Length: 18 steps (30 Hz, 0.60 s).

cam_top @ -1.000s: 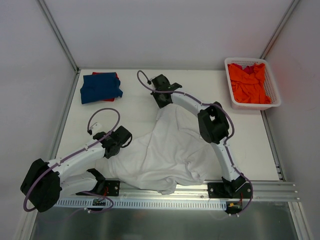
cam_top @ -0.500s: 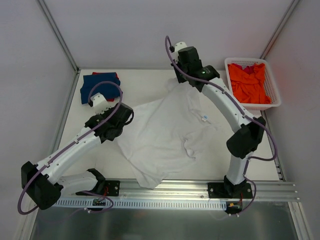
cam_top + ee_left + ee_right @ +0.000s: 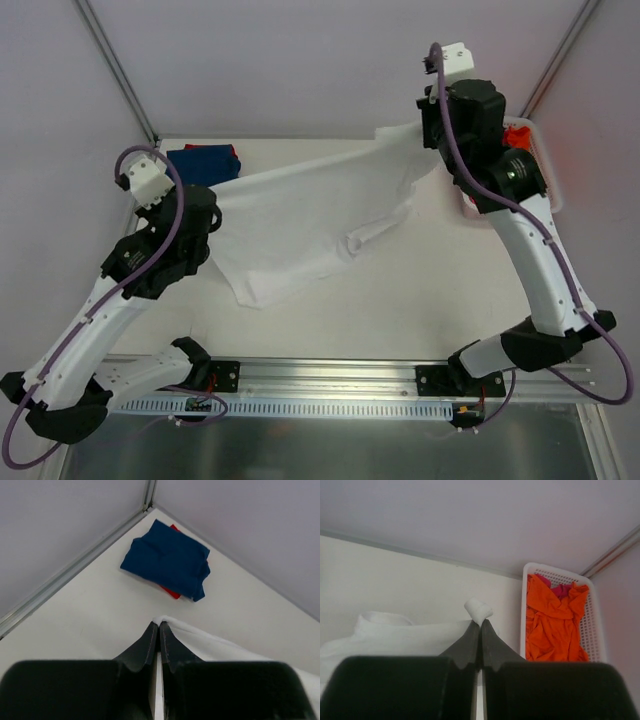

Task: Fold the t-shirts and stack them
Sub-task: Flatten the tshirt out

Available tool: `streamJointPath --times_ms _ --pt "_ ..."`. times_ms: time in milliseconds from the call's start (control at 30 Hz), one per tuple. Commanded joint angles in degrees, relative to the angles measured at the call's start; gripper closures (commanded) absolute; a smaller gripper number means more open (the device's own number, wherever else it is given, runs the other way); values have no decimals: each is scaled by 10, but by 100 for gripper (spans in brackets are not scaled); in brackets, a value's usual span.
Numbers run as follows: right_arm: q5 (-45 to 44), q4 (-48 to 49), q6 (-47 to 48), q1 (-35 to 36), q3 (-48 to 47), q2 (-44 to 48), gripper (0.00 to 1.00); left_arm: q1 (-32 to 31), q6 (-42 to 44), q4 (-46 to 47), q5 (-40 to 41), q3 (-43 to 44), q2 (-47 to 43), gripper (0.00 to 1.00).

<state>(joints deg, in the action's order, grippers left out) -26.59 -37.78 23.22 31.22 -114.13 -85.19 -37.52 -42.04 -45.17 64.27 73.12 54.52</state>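
Observation:
The white t-shirt (image 3: 310,225) hangs stretched in the air between both arms above the table. My left gripper (image 3: 212,200) is shut on its left edge (image 3: 172,626). My right gripper (image 3: 428,130) is raised high at the back right and shut on a bunched corner (image 3: 478,611). A folded dark blue t-shirt (image 3: 205,161) lies on a red one (image 3: 173,591) in the back left corner, also in the left wrist view (image 3: 167,560). An orange t-shirt (image 3: 552,622) fills the basket, mostly hidden by my right arm in the top view.
A white lattice basket (image 3: 594,625) stands at the back right against the wall, with a bit of pink cloth (image 3: 561,590) under the orange. Metal frame rails (image 3: 110,60) run along the side walls. An aluminium rail (image 3: 330,385) lines the near edge.
Both arms have lifted and spread apart. The white shirt went from lying crumpled on the table to hanging stretched in the air. The right gripper rose toward the back right, the left toward the left.

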Motion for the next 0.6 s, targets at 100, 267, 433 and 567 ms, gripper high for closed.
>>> streamJointPath --times_ms 100,267,433,567 --pt "-88 31 24 -5 31 141 100 -1 105 4 81 75 -49 100" --pt "-93 71 31 -4 61 215 100 -1 158 37 75 108 -75 100" --pt "-92 85 47 -4 64 253 100 -1 224 75 48 165 -84 100" --pt "-80 118 53 -4 81 290 100 -1 274 103 29 211 -79 100"
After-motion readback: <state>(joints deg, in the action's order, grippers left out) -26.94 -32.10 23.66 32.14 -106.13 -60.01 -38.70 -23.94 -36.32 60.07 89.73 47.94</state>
